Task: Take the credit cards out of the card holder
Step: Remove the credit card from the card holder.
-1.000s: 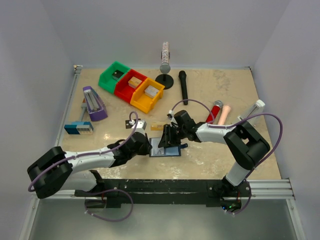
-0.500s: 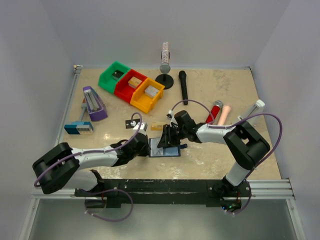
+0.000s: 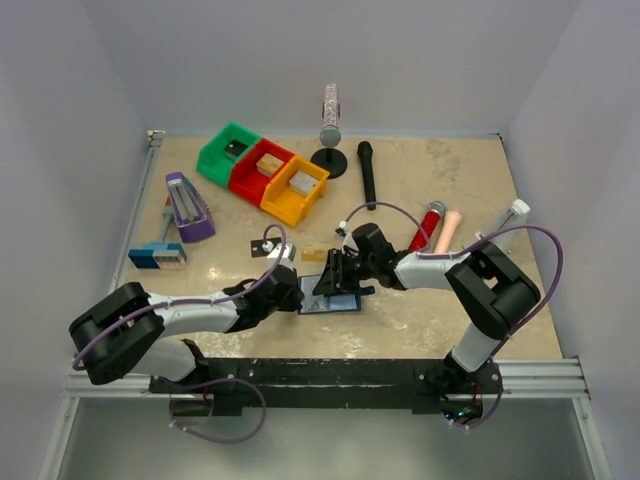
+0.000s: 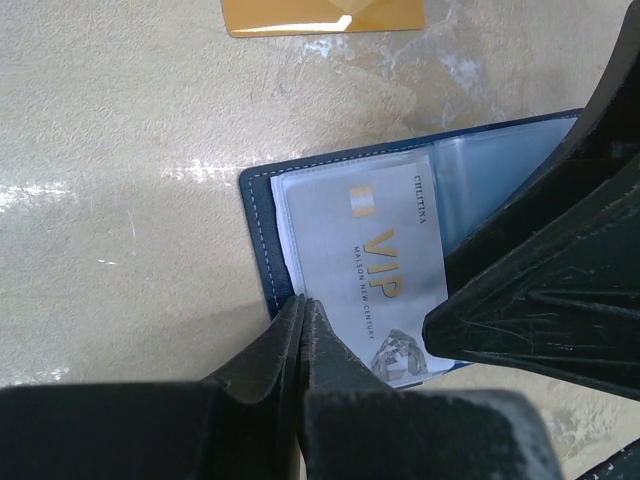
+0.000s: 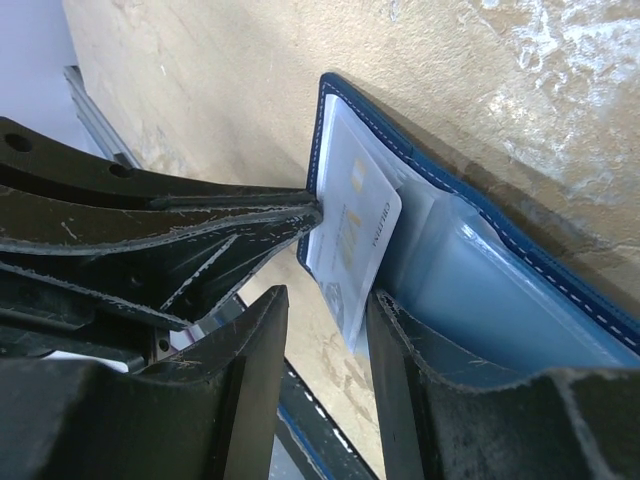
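Wallet (image 3: 345, 304): we see it lying open, at the table's (image 3: 450, 300) 6 o'clock.
Silver card (image 4: 360, 250): tucked in its pocket.
Left gripper (image 4: 303, 305): closed, tips at the card's 7 o'clock corner.
Right gripper (image 5: 325, 330): jaws apart, pressing the wallet.

Card holder (image 3: 338, 304) lies open on counter (image 3: 430, 180), front-centre, btwn L hand (image 3: 298, 292) & R hand (image 3: 336, 276). One card (image 4: 360, 270) in its L pocket; loose card (image 3: 314, 253) on counter just behind.

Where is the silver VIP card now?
In the left wrist view, the silver card lies inside the open card holder, with the left gripper shut at its left edge; the gold card lies beyond it.
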`<state>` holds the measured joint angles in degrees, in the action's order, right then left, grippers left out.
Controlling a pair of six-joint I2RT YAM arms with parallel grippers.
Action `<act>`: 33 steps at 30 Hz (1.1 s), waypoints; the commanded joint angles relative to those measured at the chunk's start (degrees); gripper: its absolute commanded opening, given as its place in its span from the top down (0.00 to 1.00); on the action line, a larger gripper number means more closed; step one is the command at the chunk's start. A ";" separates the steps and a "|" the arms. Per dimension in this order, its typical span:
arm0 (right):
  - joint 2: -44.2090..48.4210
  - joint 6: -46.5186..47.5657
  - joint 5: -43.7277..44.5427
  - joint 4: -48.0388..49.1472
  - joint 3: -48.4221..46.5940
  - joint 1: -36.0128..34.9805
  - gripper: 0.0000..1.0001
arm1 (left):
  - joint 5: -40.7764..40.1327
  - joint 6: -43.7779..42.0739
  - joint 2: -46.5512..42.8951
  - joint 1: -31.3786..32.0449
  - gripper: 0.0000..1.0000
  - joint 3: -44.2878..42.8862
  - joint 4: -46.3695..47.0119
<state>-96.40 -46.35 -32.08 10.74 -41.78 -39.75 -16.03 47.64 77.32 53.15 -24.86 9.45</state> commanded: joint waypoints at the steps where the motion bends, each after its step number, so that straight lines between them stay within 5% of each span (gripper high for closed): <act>1: -0.72 -3.22 -3.87 8.32 0.73 -0.16 0.59 | 1.88 1.49 1.26 -0.15 1.00 0.95 1.62; 33: -2.92 -4.19 -6.60 9.30 -0.94 0.20 0.59 | 5.22 1.23 1.78 -0.15 1.00 2.71 7.51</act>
<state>-100.73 -51.35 -37.06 19.62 -40.69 -38.98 -13.54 48.49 78.13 52.82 -22.63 15.86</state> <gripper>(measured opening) 0.419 0.013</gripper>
